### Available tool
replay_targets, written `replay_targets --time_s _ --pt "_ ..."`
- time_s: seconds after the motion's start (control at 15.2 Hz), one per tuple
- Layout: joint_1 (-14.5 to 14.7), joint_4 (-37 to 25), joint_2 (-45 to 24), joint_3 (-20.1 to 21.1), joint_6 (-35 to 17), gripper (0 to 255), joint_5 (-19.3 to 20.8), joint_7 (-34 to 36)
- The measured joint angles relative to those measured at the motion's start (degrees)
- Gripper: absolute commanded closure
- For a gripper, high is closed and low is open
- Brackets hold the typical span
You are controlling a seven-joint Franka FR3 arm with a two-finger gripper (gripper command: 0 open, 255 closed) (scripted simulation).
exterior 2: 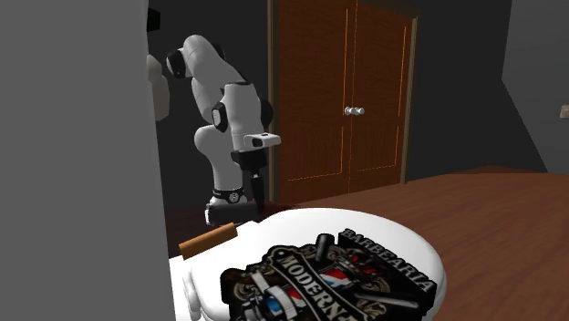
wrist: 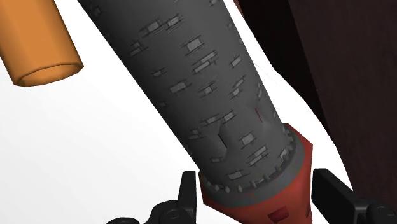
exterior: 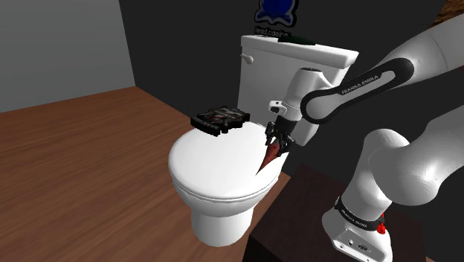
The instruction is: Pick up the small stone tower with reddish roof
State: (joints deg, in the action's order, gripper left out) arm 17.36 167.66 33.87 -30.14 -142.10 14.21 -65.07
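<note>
The small tower (wrist: 210, 95) has a grey stone-patterned shaft and a reddish roof, and it lies on its side on the white toilet lid (exterior: 216, 160). In the shoulder view the tower (exterior: 269, 156) slants along the lid's right edge, directly under my gripper (exterior: 278, 140). In the wrist view my gripper (wrist: 254, 191) has its two black fingers open on either side of the red roof end, not yet clasping it. The shaft runs away from the fingers across the lid.
A black printed box (exterior: 219, 119) lies on the lid near the tank (exterior: 297, 56) and fills the foreground (exterior 2: 337, 278). An orange-brown stick (wrist: 38, 44) lies on the lid beside the tower. Wooden double doors (exterior 2: 342, 91) stand behind the arm.
</note>
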Motion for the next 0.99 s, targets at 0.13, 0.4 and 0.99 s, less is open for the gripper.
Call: replay_targets --time_s 0.13,0.4,0.99 --pt "-0.3 -0.5 1.4 0.5 1.9 255 0.0 0.2" --pt "-0.9 -1.7 4.6 1.9 6.3 255 -0.1 0.8" --pt "-0.9 -6.0 9.4 4.3 15.3 255 -1.3 1.7"
